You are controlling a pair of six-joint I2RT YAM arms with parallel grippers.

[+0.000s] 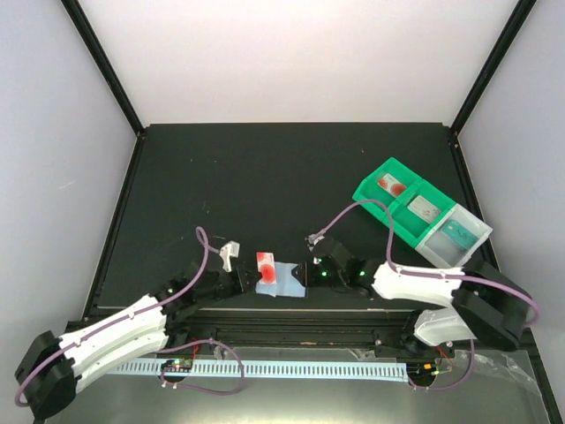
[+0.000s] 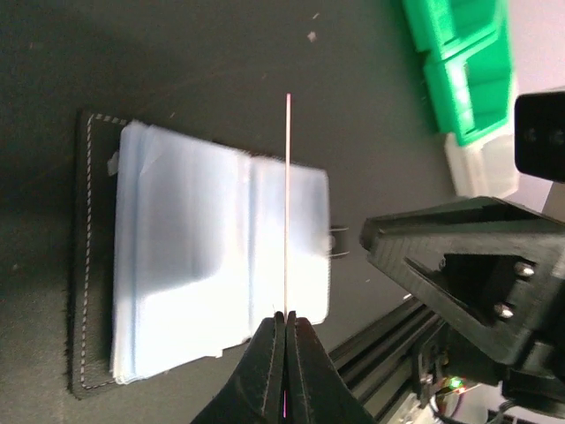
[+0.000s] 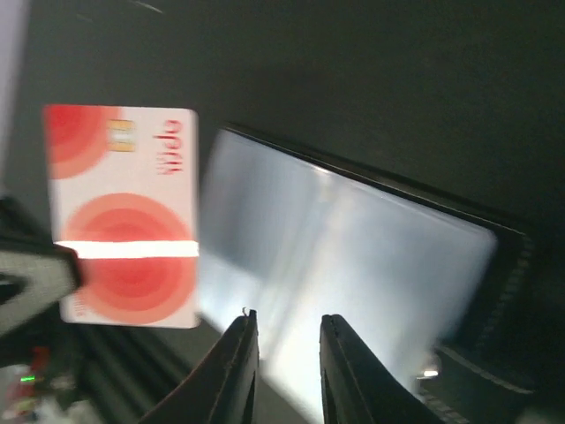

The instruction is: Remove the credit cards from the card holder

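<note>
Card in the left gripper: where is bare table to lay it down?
Widest bare table: behind the holder, left of the tray, up to the far edge. Crowded: the near strip, where the left gripper with the card and the right gripper flank the holder.

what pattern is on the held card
Red concentric circles on the thin white plastic card; right wrist view.

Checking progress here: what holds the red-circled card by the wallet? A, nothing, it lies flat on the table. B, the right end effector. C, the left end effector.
C: the left end effector is shut on the card's edge, holding it on edge above the open wallet; the right end effector is open and holds nothing.
</note>
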